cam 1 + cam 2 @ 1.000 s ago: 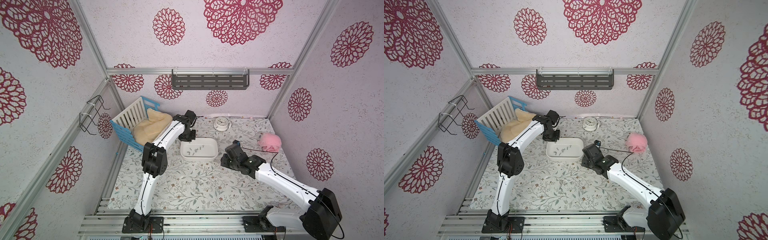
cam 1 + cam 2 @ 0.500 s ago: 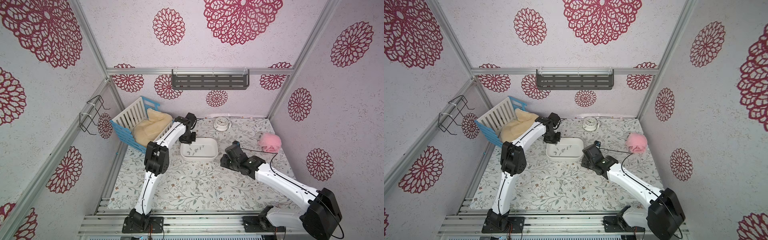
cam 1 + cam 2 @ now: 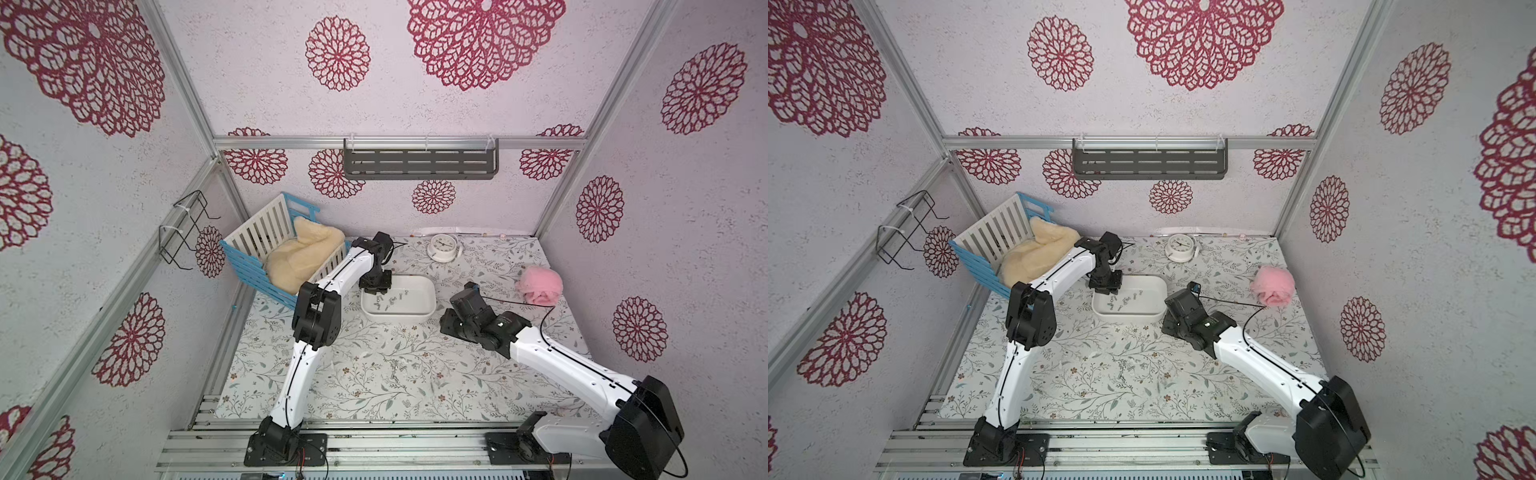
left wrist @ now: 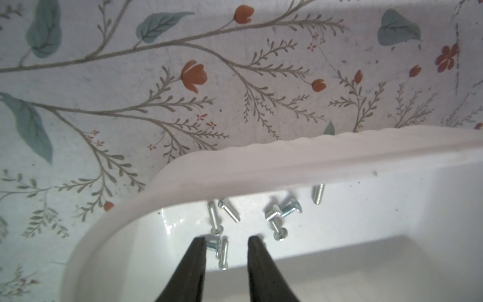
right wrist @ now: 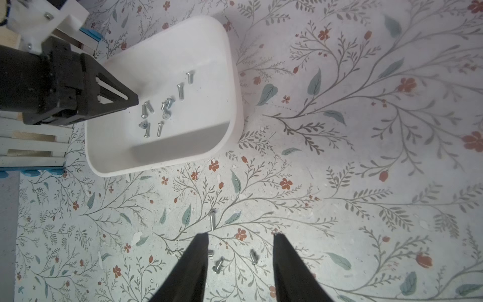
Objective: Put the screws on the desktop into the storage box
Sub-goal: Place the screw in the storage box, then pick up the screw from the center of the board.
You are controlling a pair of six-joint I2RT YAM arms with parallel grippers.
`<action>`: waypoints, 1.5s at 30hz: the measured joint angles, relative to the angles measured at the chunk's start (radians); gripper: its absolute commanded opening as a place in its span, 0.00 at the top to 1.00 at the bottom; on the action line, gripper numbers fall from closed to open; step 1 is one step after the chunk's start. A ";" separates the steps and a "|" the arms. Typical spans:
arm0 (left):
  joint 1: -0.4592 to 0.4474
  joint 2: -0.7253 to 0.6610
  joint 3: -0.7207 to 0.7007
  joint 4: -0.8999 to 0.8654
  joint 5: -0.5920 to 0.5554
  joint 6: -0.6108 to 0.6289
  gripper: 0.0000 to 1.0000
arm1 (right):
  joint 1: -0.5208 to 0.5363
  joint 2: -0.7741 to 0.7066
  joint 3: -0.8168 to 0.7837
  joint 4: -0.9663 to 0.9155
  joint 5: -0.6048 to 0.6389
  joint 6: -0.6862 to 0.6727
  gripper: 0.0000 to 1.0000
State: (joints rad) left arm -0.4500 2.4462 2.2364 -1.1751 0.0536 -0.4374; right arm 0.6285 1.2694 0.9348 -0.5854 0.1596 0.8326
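The white storage box point(image 3: 428, 311) point(image 3: 1158, 313) stands mid-desktop with several screws point(image 3: 384, 301) point(image 5: 156, 112) lying in its left half. My left gripper point(image 4: 226, 239) point(image 3: 375, 286) hangs open just above that end. Nothing is pinched; one screw point(image 4: 223, 252) lies on the box floor below the gap. In the right wrist view my right gripper point(image 5: 241, 235) is open and empty, above the floral desktop point(image 5: 339, 157). Loose screws point(image 5: 218, 265) point(image 5: 253, 256) lie under it and another screw point(image 5: 212, 222) just ahead. Both top views show this cluster point(image 3: 397, 368) point(image 3: 1127, 368).
A blue-and-white crate with cream fleece point(image 3: 286, 257) leans at the back left, close to the left arm. A white clock point(image 3: 444, 248) and a pink fluffy ball point(image 3: 539, 284) sit at the back and right. A grey shelf point(image 3: 419, 164) hangs on the back wall.
My left gripper has come down over the box's back-left part, and its jaws now stand apart. The right arm has not moved.
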 measured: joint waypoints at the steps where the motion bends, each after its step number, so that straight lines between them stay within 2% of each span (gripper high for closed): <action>1: -0.001 -0.011 -0.005 0.000 -0.002 0.000 0.59 | 0.000 0.000 0.000 0.000 0.000 0.000 0.55; 5: -0.003 -0.112 -0.051 0.002 -0.013 0.004 0.58 | 0.000 0.000 0.000 0.000 -0.001 0.000 0.55; 10: -0.003 -0.381 -0.195 0.048 -0.038 0.012 0.54 | 0.005 0.005 -0.008 0.000 -0.018 0.000 0.55; 15: 0.025 -0.686 -0.413 0.139 -0.059 0.018 0.52 | 0.026 0.054 -0.019 0.001 -0.031 0.000 0.55; 18: 0.073 -0.790 -0.566 0.192 -0.066 0.019 0.51 | 0.040 0.079 -0.027 0.000 -0.041 0.000 0.55; 24: 0.168 -0.839 -0.846 0.263 -0.067 0.018 0.51 | 0.067 0.120 -0.030 0.000 -0.056 0.000 0.55; 27: 0.186 -0.856 -0.938 0.283 -0.064 0.018 0.52 | 0.079 0.148 -0.030 0.000 -0.061 0.001 0.55; 45: 0.212 -0.871 -0.968 0.346 -0.009 0.018 0.52 | 0.134 0.290 -0.030 -0.016 -0.103 0.006 0.56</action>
State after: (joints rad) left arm -0.2375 1.5753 1.2686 -0.8291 0.0444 -0.4198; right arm 0.7628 1.5589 0.9051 -0.6014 0.0563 0.8391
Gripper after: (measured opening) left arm 0.480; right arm 0.442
